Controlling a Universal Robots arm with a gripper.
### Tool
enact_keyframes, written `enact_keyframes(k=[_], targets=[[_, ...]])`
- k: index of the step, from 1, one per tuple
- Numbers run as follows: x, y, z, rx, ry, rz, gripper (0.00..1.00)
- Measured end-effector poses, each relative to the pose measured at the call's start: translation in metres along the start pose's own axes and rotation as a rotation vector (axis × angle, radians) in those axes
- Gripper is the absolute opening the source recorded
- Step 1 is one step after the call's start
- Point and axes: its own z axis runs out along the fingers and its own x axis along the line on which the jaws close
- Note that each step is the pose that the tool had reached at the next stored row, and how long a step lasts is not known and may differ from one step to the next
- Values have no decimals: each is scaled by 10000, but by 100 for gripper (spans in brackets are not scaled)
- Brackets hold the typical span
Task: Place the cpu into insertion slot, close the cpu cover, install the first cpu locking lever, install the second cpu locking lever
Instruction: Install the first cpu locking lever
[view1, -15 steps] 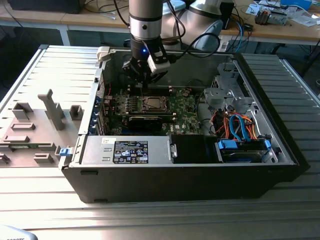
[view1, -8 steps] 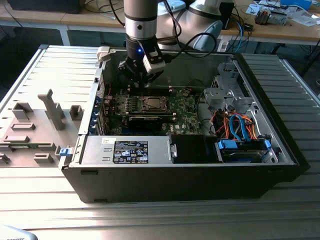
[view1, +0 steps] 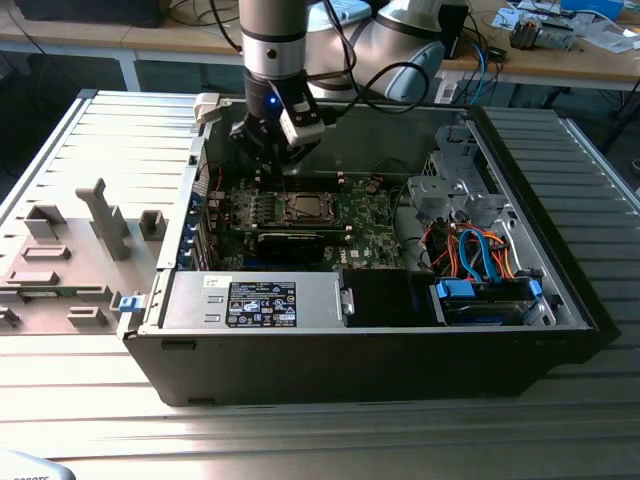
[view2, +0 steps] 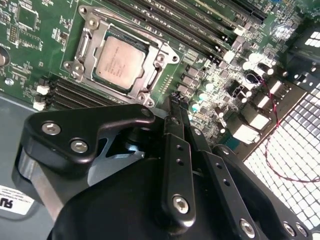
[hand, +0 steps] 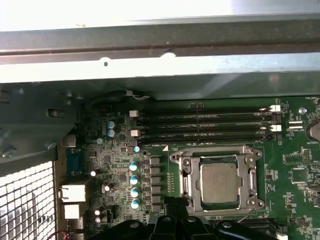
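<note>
The cpu (view2: 120, 62) sits in the insertion slot (view2: 86, 44) on the green motherboard (view2: 45, 30), with the cpu cover (view2: 161, 59) closed down around it. The gripper (view2: 176, 100) hangs just beside the slot, fingers pressed together on nothing. Memory slots (hand: 200, 127) run along the socket's far side.

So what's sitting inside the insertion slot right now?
The cpu lies flat inside the insertion slot, silver-grey top up, with the cpu cover framing it in both wrist views. The socket's dark centre beneath the chip is covered, so contact seating cannot be seen.
</note>
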Motion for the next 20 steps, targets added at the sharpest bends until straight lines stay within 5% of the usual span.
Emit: enact_keyframes(k=[3,9,14,20], targets=[[14,20,-1,-35,1,-48,11],[36,56,0,-223,4,-114,11],[93,71,-2,-277,6,-173,11],[97,184,-3,-339,7,-188,11]])
